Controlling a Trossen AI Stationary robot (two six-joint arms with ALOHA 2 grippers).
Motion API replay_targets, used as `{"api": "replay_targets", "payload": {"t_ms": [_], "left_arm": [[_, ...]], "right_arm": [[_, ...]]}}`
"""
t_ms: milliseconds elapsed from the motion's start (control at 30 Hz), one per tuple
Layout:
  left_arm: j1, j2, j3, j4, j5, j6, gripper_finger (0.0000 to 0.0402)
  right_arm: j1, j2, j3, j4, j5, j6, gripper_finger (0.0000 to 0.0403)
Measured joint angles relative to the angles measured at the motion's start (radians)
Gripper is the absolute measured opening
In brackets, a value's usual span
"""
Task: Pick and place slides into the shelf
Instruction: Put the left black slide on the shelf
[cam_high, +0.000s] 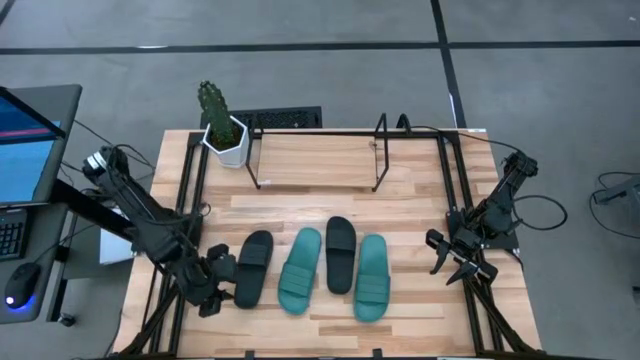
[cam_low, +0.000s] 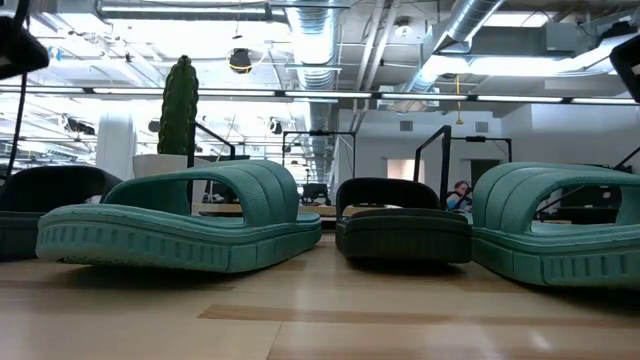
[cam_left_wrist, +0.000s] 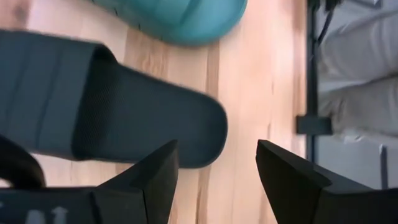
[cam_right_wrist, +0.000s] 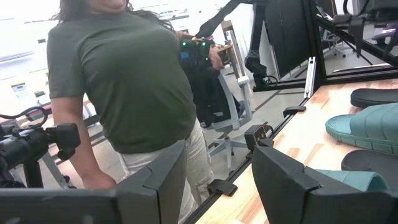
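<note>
Two grippers are ours. Our left gripper (cam_high: 215, 283) hangs with its fingers (cam_left_wrist: 149, 171) spread apart and nothing between them, its tips just beside the heel of the outer black slide (cam_high: 253, 268), on the side away from the shelf (cam_high: 315, 160). Our right gripper (cam_high: 455, 262) waits with its fingers (cam_right_wrist: 163, 171) parted and empty, well apart from the slides, off the shelf's right end and nearer the table's front edge.

All four slides lie in a row on the wood table (cam_high: 420, 215), in front of the shelf and none on it: the outer black slide, then a teal slide (cam_high: 300, 270) a small gap away from it, then a second black slide (cam_high: 340, 253), then a second teal slide (cam_high: 372, 277).

A white pot with a cactus (cam_high: 222, 125) stands just beside the shelf's left end. Beyond the table, our right wrist camera shows a person in a green shirt (cam_right_wrist: 124, 81).
</note>
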Motion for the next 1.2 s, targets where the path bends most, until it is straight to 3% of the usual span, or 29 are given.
{"api": "replay_targets", "payload": {"t_ms": [367, 833, 1200], "left_arm": [[0.000, 0.146, 0.000, 0.009, 0.092, 0.157, 0.0204], [0.000, 0.288, 0.056, 0.071, 0.062, 0.373, 0.0204], [0.001, 0.363, 0.103, 0.057, 0.062, 0.346, 0.0204]], "right_arm": [[0.000, 0.000, 0.000, 0.000, 0.000, 0.000, 0.0169], [0.000, 0.000, 0.000, 0.000, 0.000, 0.000, 0.0169], [0.000, 0.000, 0.000, 0.000, 0.000, 0.000, 0.0169]]}}
